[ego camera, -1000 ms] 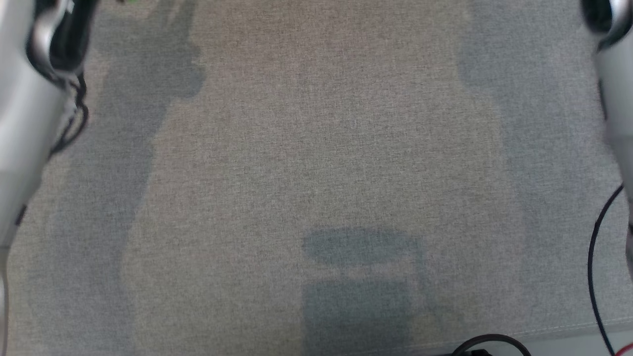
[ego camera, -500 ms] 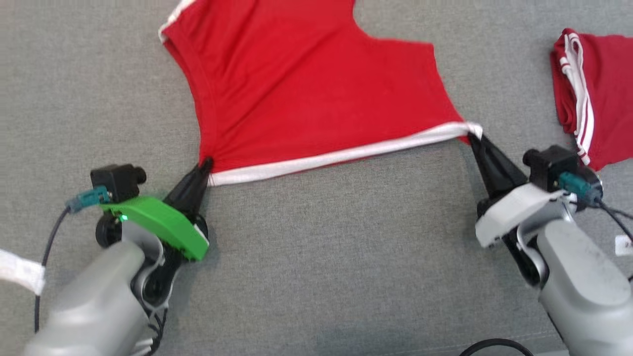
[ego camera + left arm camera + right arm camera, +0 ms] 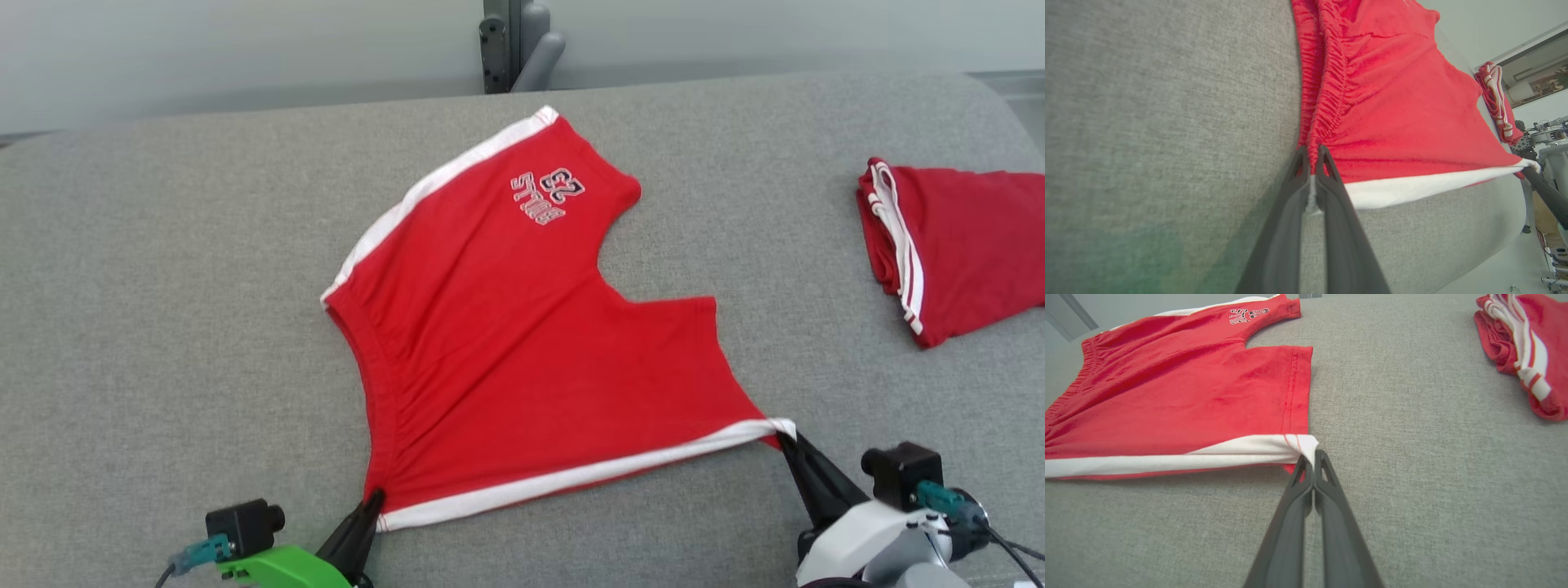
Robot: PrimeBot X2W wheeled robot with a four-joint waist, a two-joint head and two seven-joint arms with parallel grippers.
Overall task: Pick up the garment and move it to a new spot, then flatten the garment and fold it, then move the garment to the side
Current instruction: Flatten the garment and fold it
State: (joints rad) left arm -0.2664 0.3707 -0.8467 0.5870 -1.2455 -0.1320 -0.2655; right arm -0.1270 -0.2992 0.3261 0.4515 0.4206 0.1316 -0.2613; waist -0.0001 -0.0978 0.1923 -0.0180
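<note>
- Since half a second ago the head camera has tilted up. The whole of the red shorts (image 3: 522,351) is now in view, the worktop's (image 3: 163,286) far edge and a pale wall (image 3: 245,49) show behind, and both claws sit lower in the head view. This is the camera's shift: each claw grips the same corner as before.
- The shorts lie spread near the middle of the grey padded worktop, with the printed leg pointing away from the robot. The white-striped side is pulled taut between the two claws.
- The left claw (image 3: 371,500) is clenched on the gathered waistband corner at the stripe's left end. Its fingers lie low over the worktop, slanting forward and to the right.
- The right claw (image 3: 785,441) is clenched on the stripe's other end, at the leg-hem corner. Its fingers slant forward and to the left.
- A folded red garment (image 3: 955,245) lies well apart from the shorts, on the right.
</note>
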